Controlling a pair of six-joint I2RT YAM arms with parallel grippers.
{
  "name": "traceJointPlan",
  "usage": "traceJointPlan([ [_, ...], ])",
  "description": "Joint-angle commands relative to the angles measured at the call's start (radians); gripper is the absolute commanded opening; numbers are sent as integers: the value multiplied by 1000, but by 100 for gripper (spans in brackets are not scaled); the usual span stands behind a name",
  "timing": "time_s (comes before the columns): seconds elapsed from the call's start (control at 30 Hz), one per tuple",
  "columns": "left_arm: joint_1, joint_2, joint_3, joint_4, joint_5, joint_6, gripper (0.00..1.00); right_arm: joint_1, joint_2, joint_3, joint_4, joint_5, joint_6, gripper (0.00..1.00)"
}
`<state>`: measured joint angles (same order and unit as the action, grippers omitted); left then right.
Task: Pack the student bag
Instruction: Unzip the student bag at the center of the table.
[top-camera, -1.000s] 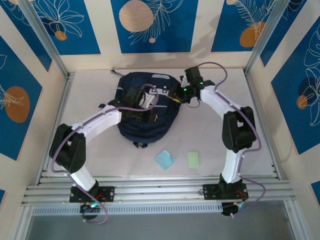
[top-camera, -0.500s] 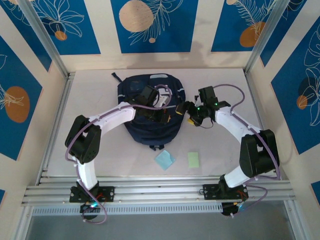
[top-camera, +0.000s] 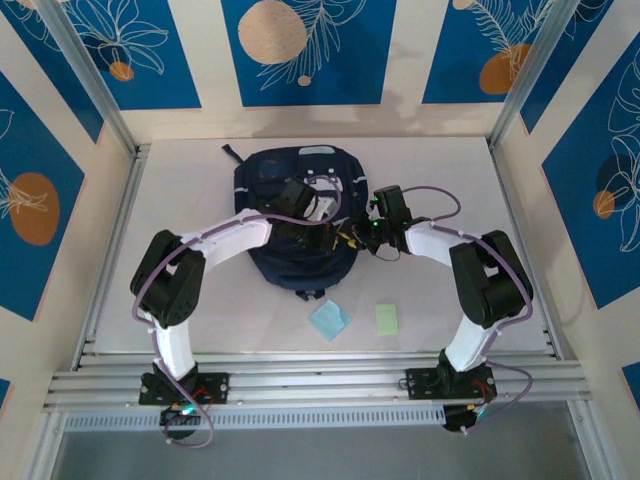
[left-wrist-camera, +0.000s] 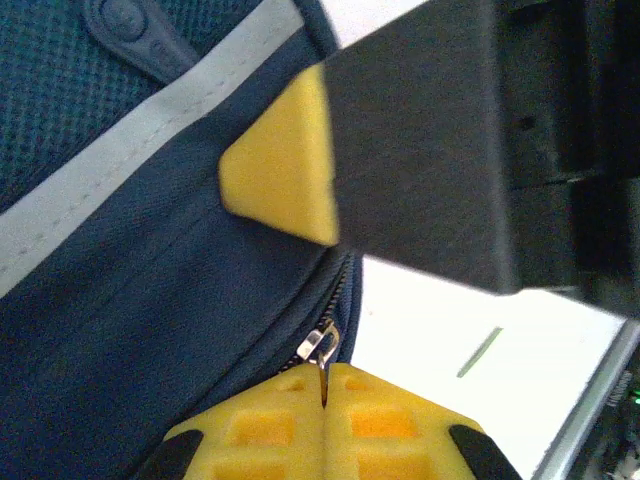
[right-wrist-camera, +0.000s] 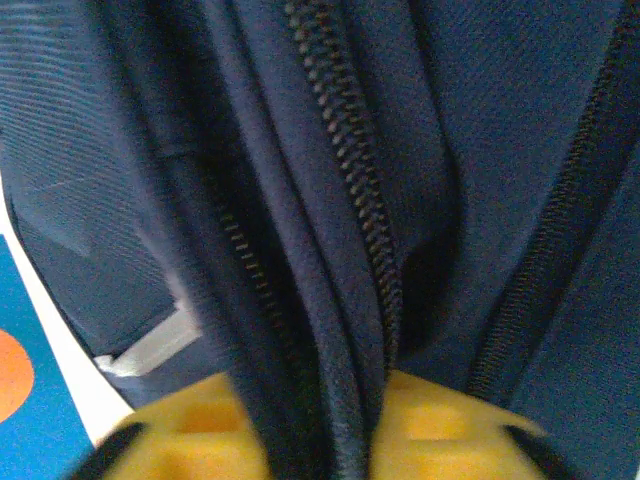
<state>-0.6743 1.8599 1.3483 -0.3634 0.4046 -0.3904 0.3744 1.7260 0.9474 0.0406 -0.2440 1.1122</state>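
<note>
The student bag (top-camera: 300, 215) lies far-centre on the table (top-camera: 180, 200), between both arms; my left gripper (left-wrist-camera: 325, 405) has its pads pressed together on the zip pull (left-wrist-camera: 321, 348) at the bag's right side; my right gripper (right-wrist-camera: 350, 425) pinches a fold of navy fabric (right-wrist-camera: 330, 330) beside the zip teeth. I judge the step is opening the zip; I should hold the fabric taut with the right and draw the pull along the track, not upward. The bag's inside is hidden; a blue card (top-camera: 329, 319) and a green card (top-camera: 387, 319) lie near, outside it.
</note>
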Motion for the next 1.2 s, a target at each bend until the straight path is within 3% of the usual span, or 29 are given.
traceJointPlan([
  [0.0,-11,-76,-16,-73,-2,45,0,-19,-6,12,82,60,19,0],
  [0.23,117,-164,-133,-286,-174,128,0,-61,-65,83,-75,84,-132,0],
  [0.5,271,-284,-186,-264,-431,154,0,-95,-37,191,-214,31,-324,0],
  [0.67,321,-296,-173,-221,-440,186,0,-128,0,285,-329,39,-498,0],
  [0.73,320,-285,-159,-234,-392,207,0,-154,31,333,-349,28,-536,0],
  [0.83,315,-283,-168,-229,-279,242,0,-191,110,441,-370,-87,-603,0],
  [0.9,309,-284,-182,-227,-286,273,0,-201,179,555,-444,-201,-696,0],
  [0.97,310,-293,-199,-212,-322,315,0,-198,240,668,-562,-238,-798,0],
  [1.07,315,-296,-213,-186,-386,366,0,-192,284,752,-684,-214,-950,0],
  [1.17,318,-273,-163,-256,-347,456,0,-197,297,769,-736,-122,-1025,0],
])
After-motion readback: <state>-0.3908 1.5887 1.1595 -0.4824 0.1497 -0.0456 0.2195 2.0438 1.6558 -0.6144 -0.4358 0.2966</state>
